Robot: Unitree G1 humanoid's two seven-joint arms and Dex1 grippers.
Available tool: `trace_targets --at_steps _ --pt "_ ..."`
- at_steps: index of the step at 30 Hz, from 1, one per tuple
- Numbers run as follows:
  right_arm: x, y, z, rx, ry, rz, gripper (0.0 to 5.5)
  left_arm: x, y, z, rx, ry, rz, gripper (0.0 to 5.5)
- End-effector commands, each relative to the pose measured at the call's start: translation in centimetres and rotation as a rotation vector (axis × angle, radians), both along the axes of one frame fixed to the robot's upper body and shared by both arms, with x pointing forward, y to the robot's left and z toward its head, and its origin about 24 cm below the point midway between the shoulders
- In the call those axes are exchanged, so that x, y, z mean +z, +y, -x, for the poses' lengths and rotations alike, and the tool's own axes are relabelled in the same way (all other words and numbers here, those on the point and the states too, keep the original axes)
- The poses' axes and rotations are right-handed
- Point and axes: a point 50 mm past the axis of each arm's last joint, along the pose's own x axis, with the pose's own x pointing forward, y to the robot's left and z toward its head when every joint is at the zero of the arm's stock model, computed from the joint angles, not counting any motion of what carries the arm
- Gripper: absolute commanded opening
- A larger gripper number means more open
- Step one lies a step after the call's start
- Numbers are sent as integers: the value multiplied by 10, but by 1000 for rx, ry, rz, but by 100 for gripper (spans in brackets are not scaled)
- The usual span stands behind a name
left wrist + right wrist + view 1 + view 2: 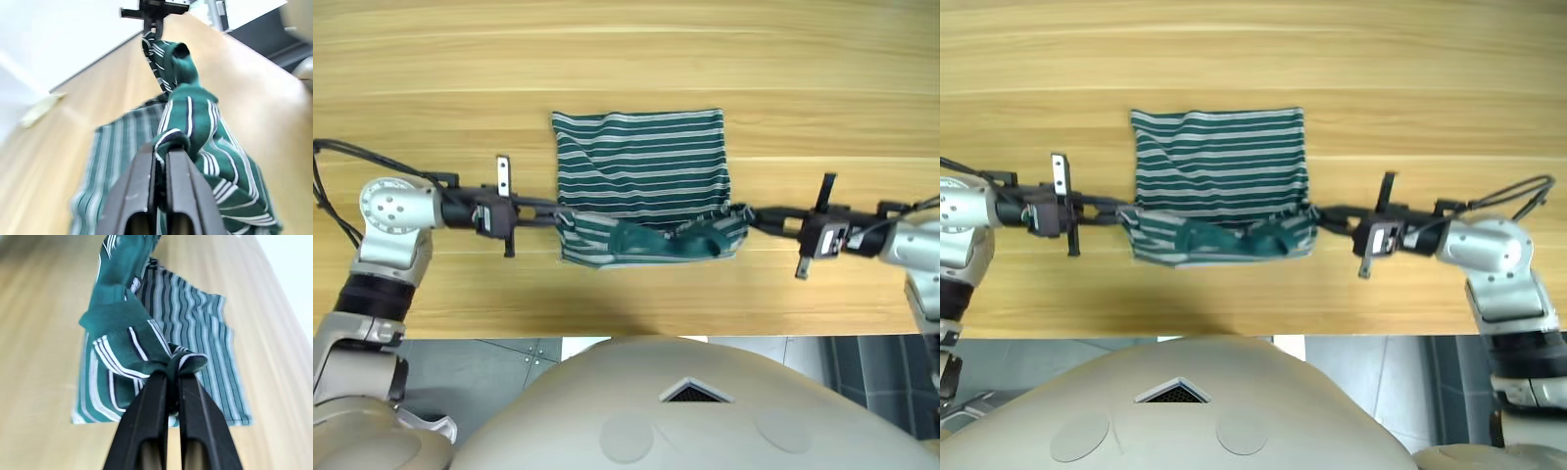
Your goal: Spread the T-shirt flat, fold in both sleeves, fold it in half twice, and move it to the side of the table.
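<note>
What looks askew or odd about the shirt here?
The near edge of the T-shirt is bunched and twisted between the left gripper and right gripper, which pinch its two near corners, so that strip looks rumpled. The far part lies fairly flat on the table. Nothing looks damaged.

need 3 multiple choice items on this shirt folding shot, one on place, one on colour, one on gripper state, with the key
1. Where does the T-shirt lie? A on the wooden table B on the floor C in a basket
2. Its colour? A plain red B green with white stripes C black
3. The left gripper and right gripper are: A both open B one open, one shut C each shut on the T-shirt's near edge

Key: 1 A, wood shows all round it; 2 B, green cloth, pale stripes; 3 C, both wrist views show cloth pinched between shut fingers.
</note>
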Motion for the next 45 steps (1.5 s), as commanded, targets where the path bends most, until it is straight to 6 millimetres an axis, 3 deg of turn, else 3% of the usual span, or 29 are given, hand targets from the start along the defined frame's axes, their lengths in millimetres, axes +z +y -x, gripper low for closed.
trace_targets --at_steps 1,5,10,17,24,36,40,45 --pt "1 6 -32 -58 -33 16 9 4 3 -32 115 -12 53 3" --pt "-8 12 -64 -119 -46 68 9 -7 4 -65 267 32 55 3" --pt "-29 33 -105 -179 -27 93 9 -37 -7 -105 547 143 -78 3" --pt "-38 47 -144 -285 -7 78 9 -42 -17 -125 775 163 -94 3" --pt "-50 50 -156 -396 14 104 9 -48 -17 -131 916 187 -86 3" --pt "-102 52 -139 -618 172 162 9 -63 -31 -138 1174 422 -43 3" --pt "-102 50 -139 -697 225 44 97 -66 -35 -137 1198 457 -52 89" --pt "-88 46 -148 -810 267 -178 176 -51 -35 -147 1266 527 151 165"
